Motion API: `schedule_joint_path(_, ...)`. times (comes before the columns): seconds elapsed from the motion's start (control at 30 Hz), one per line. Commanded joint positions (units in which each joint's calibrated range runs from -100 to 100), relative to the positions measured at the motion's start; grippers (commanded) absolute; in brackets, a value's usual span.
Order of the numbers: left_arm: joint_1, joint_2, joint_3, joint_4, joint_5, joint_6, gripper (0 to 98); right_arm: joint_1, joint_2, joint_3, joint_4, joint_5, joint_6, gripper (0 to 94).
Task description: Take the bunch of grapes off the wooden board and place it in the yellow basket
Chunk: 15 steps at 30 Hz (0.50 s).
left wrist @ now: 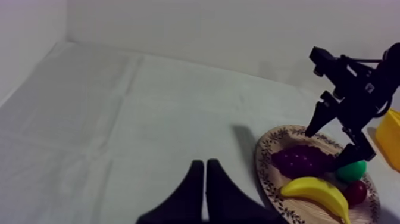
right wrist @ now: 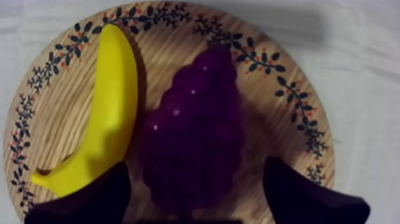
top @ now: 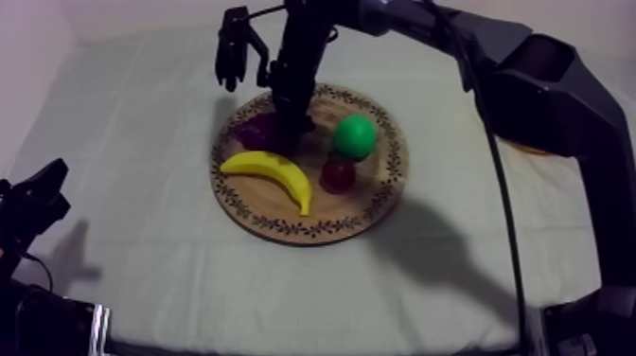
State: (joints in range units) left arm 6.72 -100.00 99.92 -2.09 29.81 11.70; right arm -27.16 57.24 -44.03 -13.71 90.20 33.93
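Note:
The purple bunch of grapes (right wrist: 193, 137) lies on the round wooden board (right wrist: 286, 95) beside the banana (right wrist: 110, 101). My right gripper (right wrist: 196, 196) is open just above the board, with one finger on each side of the bunch and a gap on both sides. From above, the right arm reaches in from the upper right, and its gripper (top: 290, 131) points down at the grapes (top: 254, 130). My left gripper (left wrist: 205, 173) is shut on nothing, low at the table's left (top: 33, 199). The yellow basket (left wrist: 390, 137) stands just past the board (left wrist: 268, 173).
The board (top: 379, 194) also holds a banana (top: 274, 172), a round green fruit (top: 355, 135) and a small red fruit (top: 338, 174), close to the grapes. Bare cloth stretches left of the board and along the front.

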Motion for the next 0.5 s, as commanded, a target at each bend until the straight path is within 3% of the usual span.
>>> schedule_joint_path(0.0, 0.0, 0.0, 0.0, 0.02, 0.0, 0.0, 0.1, 0.0, 0.5, -0.2, -0.2, -0.1, 0.1, 62.5)
schedule_joint_path(0.47, 0.0, 0.0, 0.0, 0.02, 0.0, 0.0, 0.1, -0.7, 4.0, -0.7, 0.0, -3.9, 0.5, 52.3)
